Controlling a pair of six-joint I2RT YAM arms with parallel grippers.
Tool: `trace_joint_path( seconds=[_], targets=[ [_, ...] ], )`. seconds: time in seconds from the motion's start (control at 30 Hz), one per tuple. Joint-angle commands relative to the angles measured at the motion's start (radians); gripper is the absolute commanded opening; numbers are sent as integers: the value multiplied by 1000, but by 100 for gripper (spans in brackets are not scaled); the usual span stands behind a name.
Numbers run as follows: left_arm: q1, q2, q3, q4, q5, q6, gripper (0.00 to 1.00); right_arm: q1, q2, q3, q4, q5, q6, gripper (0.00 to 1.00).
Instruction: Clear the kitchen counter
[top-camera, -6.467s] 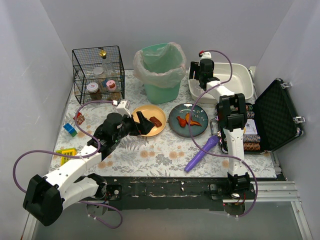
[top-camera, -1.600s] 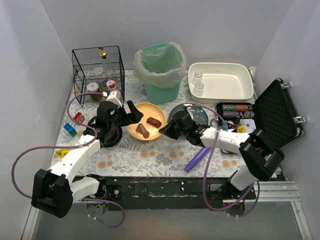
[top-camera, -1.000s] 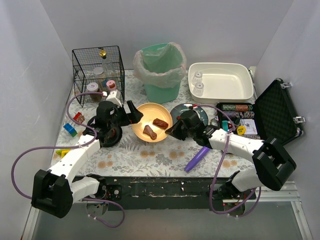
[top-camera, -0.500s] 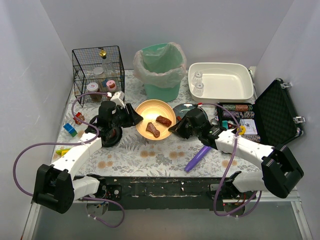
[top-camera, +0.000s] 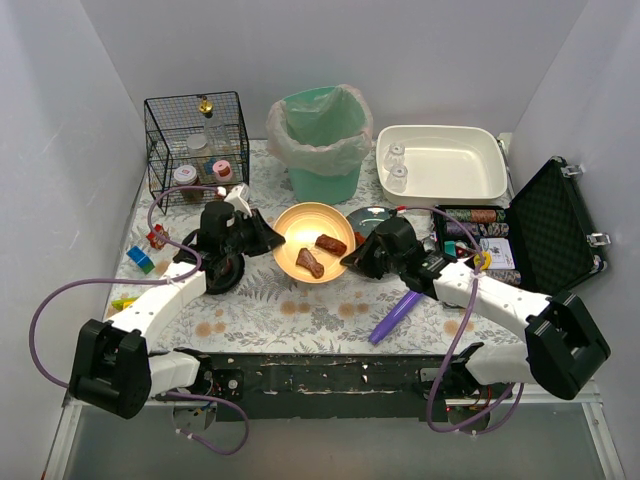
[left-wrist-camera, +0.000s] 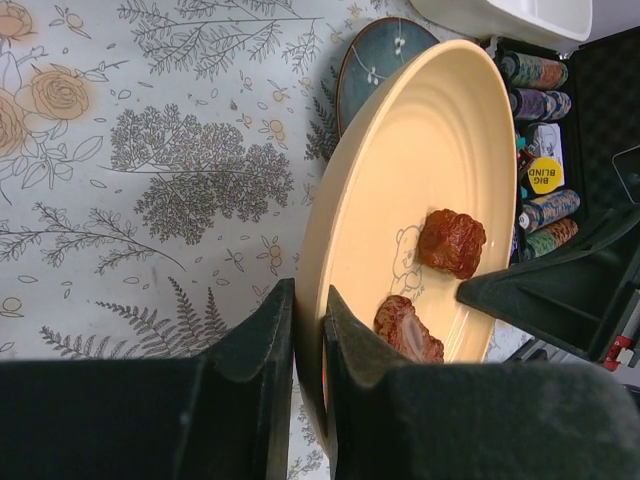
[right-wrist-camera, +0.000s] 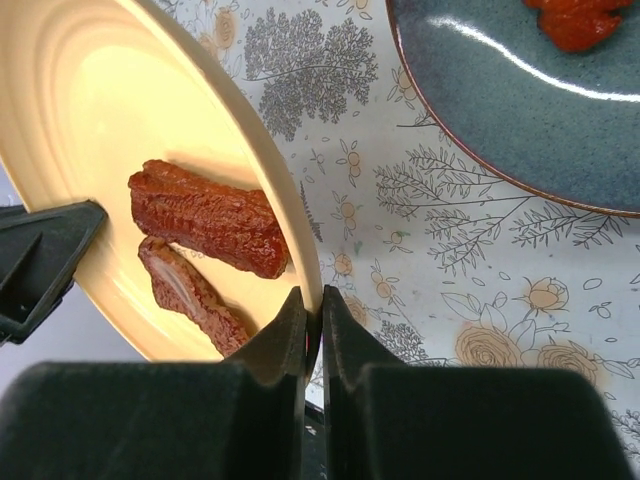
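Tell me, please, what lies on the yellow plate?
Two brown pieces of food lie on the yellow plate. The left tool and the right tool each pinch its rim. The plate surface beneath the pieces is bare.

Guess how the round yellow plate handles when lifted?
Likely stiff: round yellow plate holds shape, rim pinched by left gripper and right gripper. Glossy face, so the two loose brown meat pieces may slide if it tilts.
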Motion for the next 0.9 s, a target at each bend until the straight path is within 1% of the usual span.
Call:
trace_joint_path(
  seconds=[0.0,0.1,0.17,0.3,0.4,0.47,0.53,0.63,0.73,0.87],
  targets=[
    [3,5,20,8,67,0,0,-13,-58,-21,74,-38,-95,17],
    [3,6,29,2,91,-11,0,-22,-75,-55,101,-93,-116,29],
    [3,8,35,-4,108,-14,0,-27,-87,-84,143,-117,-116,33],
    [3,14,40,-17,117,-11,0,-41,-98,-117,204,-169,-137,38],
    [3,24,43,-32,117,4,0,-44,-118,-104,184,-177,-189,40],
    [3,29,43,-41,123,12,0,-50,-139,-91,149,-165,-223,43],
    [3,31,40,-46,131,17,0,-56,-162,-83,120,-150,-260,52],
    [3,28,38,-50,148,23,0,-77,-189,-77,71,-133,-309,60],
    [3,20,37,-53,169,26,0,-125,-198,-68,10,-151,-364,62],
    [3,11,32,-46,235,20,0,-206,-205,-74,-1,-229,-444,63]
  ],
)
